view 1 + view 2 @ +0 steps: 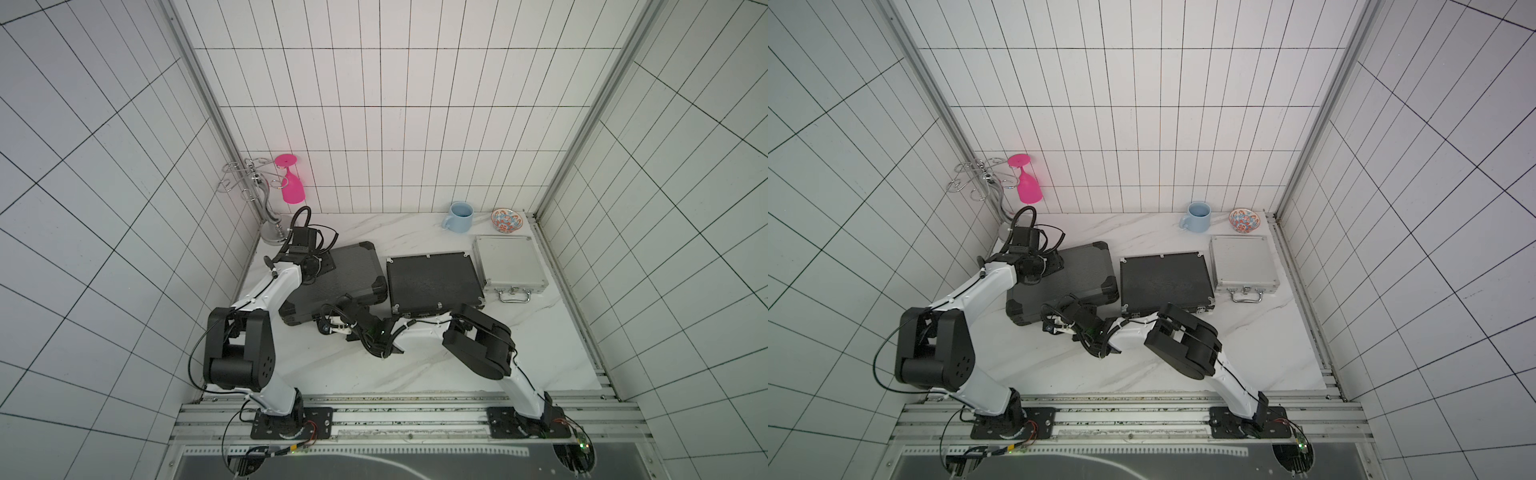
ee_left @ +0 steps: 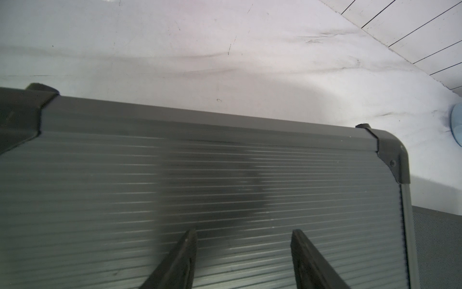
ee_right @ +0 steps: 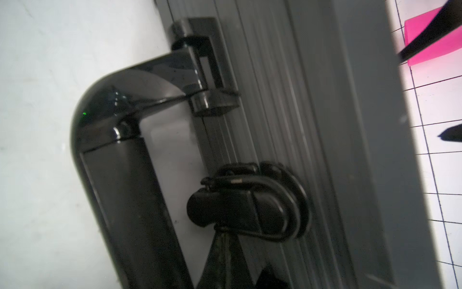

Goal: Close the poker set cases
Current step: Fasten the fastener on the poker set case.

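**Right gripper (image 3: 226, 234) closed at latch (image 3: 245, 207)**

The left gripper (image 2: 243, 231) is held open above the large dark-grey case (image 1: 349, 274), at the left of the table (image 1: 415, 374). The medium black case (image 1: 432, 282) and small silver case (image 1: 509, 262) are shut alongside; contents are hidden.

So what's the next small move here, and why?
Probably push the shut right end effector against the latch to snap it flat: its tip sits right at it, the tab seems to stick out, and the open left end effector is over the large dark-grey case.
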### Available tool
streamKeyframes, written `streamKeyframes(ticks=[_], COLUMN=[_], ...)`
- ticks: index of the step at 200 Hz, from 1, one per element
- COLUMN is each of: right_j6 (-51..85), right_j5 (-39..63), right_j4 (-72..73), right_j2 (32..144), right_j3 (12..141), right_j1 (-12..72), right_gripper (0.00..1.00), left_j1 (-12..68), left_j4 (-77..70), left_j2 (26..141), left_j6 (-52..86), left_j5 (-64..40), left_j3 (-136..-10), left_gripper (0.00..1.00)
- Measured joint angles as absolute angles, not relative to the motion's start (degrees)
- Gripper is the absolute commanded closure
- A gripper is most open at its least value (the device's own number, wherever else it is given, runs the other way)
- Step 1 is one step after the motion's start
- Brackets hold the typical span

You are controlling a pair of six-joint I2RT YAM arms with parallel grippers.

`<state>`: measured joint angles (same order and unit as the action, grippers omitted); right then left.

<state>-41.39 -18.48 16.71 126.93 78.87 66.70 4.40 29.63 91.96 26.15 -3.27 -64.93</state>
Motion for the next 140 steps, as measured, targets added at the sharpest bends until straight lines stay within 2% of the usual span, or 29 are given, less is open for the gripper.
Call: streamKeyframes(ticks=[45,95,140], right_j6=[-41.36,-39.94,-36.6], right_j5=[-19.88,-18.06,-14.83], right_j4=[16.58,16.16,16.97], right_j2=[126.8,125.82,121.32], right_j3=[78.81,78.65,75.42], right_j1=[67.42,68.4,69.21], right_gripper=[1.0,1.0,1.0], left_j1=[4.29,4.29,3.92], left_j4=[29.56,30.09,37.52], left_j2=[92.01,91.61,90.19], left_j6=[26.52,26.76,27.05], left_j5=[-3.29,-3.51,-3.27], left_j3=[-64.79,-64.99,-66.54], left_gripper=[0.41,0.36,0.34])
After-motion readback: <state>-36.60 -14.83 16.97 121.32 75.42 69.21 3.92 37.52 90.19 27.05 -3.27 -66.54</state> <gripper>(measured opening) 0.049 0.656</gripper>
